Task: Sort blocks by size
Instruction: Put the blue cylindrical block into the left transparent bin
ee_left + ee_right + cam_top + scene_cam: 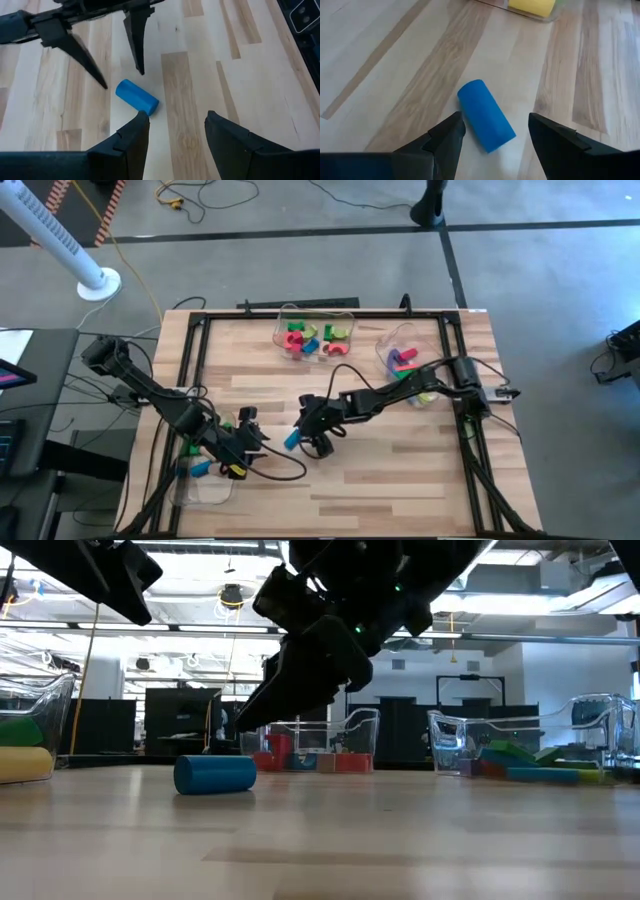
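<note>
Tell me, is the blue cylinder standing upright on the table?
No, the blue cylinder lies on its side on the wooden table, as the low view shows plainly.

cylinder (pixel 292 440) on table (pixel 400 480), between both arms

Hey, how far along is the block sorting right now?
Mostly done, it seems: blocks already sit in the far bin, the right bin and the near-left bin. In hand: one blue cylinder lies loose on the table, with the open right gripper over it, not yet gripping. The left gripper waits open nearby. Left: binning that cylinder.
</note>
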`<state>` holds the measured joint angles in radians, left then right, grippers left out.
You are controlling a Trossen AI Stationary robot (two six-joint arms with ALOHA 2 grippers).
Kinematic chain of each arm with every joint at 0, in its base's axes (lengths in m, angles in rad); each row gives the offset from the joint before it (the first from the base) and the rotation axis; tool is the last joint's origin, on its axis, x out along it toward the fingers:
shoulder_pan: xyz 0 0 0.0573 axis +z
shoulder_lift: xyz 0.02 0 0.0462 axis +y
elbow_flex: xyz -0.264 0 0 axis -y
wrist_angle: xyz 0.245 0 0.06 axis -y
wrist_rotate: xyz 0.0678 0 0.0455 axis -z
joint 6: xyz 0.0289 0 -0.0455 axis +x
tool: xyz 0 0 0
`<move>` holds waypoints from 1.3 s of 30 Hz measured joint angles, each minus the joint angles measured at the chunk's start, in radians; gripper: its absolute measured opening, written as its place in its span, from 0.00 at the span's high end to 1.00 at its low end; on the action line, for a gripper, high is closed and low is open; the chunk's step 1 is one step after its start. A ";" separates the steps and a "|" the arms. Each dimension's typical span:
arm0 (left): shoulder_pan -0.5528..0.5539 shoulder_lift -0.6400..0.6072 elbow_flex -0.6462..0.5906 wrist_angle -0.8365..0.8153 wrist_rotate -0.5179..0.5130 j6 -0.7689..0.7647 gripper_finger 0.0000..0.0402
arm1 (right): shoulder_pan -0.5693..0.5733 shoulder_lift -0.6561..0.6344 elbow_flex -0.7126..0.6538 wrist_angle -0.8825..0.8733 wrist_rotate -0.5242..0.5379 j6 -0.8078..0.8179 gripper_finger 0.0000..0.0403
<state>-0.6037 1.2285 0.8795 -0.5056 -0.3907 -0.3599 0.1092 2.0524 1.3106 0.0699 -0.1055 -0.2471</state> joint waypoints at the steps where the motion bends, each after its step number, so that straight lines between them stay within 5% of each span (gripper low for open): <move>1: 0.000 0.000 0.000 0.001 -0.003 0.000 0.55 | -0.002 0.017 0.001 0.026 -0.003 0.000 0.37; 13: -0.004 0.000 0.000 0.003 -0.018 -0.015 0.55 | 0.002 0.147 0.053 0.053 -0.031 0.013 0.38; 22: -0.004 0.000 0.000 -0.002 -0.018 -0.012 0.55 | 0.002 0.145 0.056 0.018 -0.024 0.017 0.62; 29: -0.004 0.000 0.000 -0.028 -0.021 -0.029 0.55 | 0.023 0.134 0.055 0.013 -0.017 0.055 0.62; 39: 0.002 0.000 0.000 -0.005 -0.055 -0.046 0.55 | 0.096 0.017 0.055 -0.032 0.181 0.045 0.61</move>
<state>-0.6015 1.2285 0.8795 -0.5108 -0.4456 -0.4061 0.2049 2.0693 1.3651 0.0381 0.0756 -0.2025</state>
